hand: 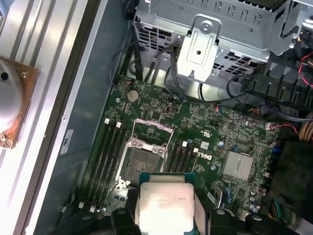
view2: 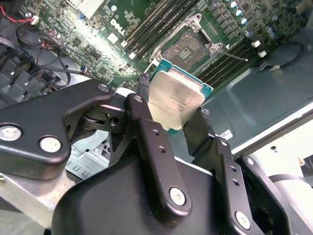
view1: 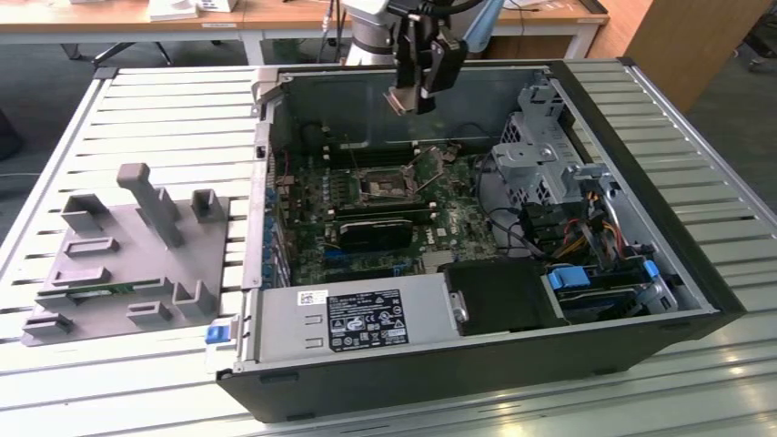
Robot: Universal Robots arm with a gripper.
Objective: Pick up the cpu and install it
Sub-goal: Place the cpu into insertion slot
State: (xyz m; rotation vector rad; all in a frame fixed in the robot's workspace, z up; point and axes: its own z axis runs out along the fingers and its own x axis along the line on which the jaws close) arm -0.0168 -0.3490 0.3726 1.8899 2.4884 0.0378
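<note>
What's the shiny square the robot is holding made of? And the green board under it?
The cpu looks like silvery metal on top, because it glints pale, with a thin green rim that may be circuit board. The motherboard looks like glossy green board dotted with tiny metal and plastic parts.

Open air above the socket — memory slots flank it, drive cage stands well aside

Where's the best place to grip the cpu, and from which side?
By two opposite thin edges, from the shiny top side, as the gripper holds the cpu now: it's flat and square, so those edges are parallel and likely clamp firmly.
</note>
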